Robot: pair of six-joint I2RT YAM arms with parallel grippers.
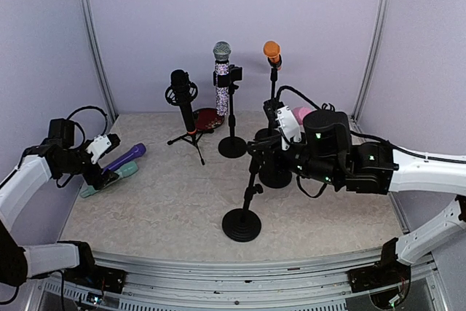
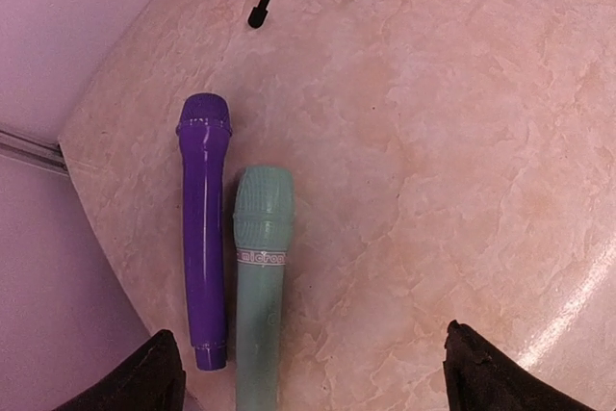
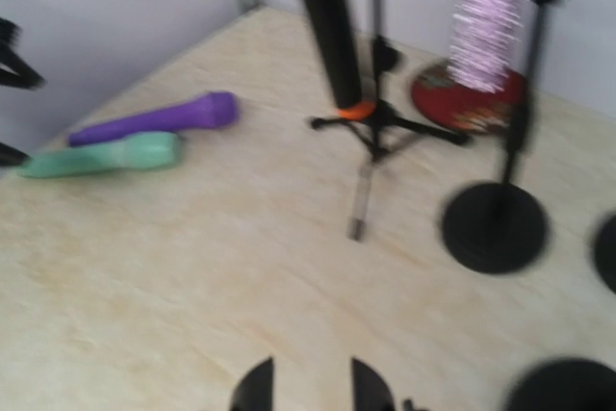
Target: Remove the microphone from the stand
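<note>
This is a robotics lab test cell. Plain lavender panels point(image 1: 233, 27) set in aluminium posts point(image 1: 93, 56) wall in a marbled tabletop point(image 1: 167, 202) from 9 o'clock round through 12 to 3. An aluminium rail point(image 1: 240, 271) runs along 6 o'clock, with a white-and-black left arm point(image 1: 25, 183) and right arm point(image 1: 429, 169) mounted at either end. Several microphone stands point(image 1: 232, 146) are grouped toward 12 o'clock.

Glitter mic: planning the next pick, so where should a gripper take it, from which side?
Probably the glitter mic by its body below the head, from the top view's left: it stands upright, and the clip holds its right side.
</note>
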